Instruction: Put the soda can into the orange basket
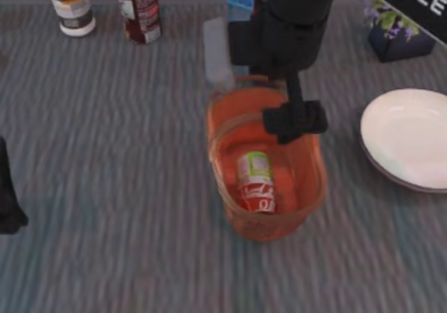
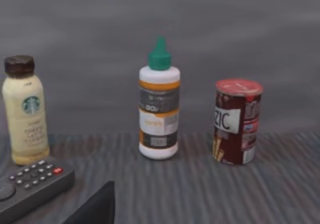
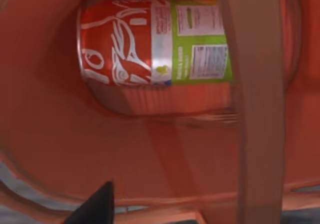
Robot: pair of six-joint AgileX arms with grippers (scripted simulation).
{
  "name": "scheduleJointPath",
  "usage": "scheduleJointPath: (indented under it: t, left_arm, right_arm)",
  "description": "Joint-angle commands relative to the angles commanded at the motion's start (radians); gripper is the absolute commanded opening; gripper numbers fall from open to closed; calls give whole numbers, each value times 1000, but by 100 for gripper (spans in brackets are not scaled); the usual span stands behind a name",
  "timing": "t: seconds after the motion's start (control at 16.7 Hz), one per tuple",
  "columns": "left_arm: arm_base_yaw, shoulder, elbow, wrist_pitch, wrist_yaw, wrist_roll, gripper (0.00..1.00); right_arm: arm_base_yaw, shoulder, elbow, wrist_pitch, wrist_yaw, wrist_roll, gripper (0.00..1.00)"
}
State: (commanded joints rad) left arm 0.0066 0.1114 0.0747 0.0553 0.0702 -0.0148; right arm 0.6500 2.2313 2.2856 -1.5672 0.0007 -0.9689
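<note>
Now the soda can [image 1: 256,182] lies in the orange basket [image 1: 307,201], below the right pincer [image 1: 294,119].

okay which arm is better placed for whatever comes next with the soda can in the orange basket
Right. The right gripper hangs over the oval orange smooth-sided basket, where the red-and-green aluminium soda can already lies on its side, so it probably only needs to lift clear. The left gripper sits parked at the table's left edge.

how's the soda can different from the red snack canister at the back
The soda can lies on its side inside the orange basket; the red snack canister stands upright on the table near the far edge. The soda can is red and lime-green; the canister is dark red with a red lid. Both are cylindrical, and neither is held.
</note>
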Motion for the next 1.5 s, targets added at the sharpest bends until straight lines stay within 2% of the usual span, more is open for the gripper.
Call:
scheduleJointPath:
  t: [0.12, 0.24, 0.6, 0.96, 1.2, 1.5]
  left_arm:
    - [9, -76, -50, -37, -47, 10, 100]
    - [13, -110, -74, -55, -69, 15, 100]
    - [13, -111, -75, -55, -70, 15, 100]
    - [13, -111, -75, -55, -70, 15, 100]
    - [13, -111, -75, -55, -70, 15, 100]
    - [13, -111, -75, -55, -70, 15, 100]
  right_arm:
    - [23, 67, 78, -49, 3, -34, 100]
    - [33, 95, 112, -71, 5, -50, 100]
    - [29, 94, 107, -67, 4, -50, 100]
    - [34, 64, -17, 26, 4, -51, 100]
    - [34, 61, -29, 35, 4, -50, 100]
    - [34, 61, -29, 35, 4, -50, 62]
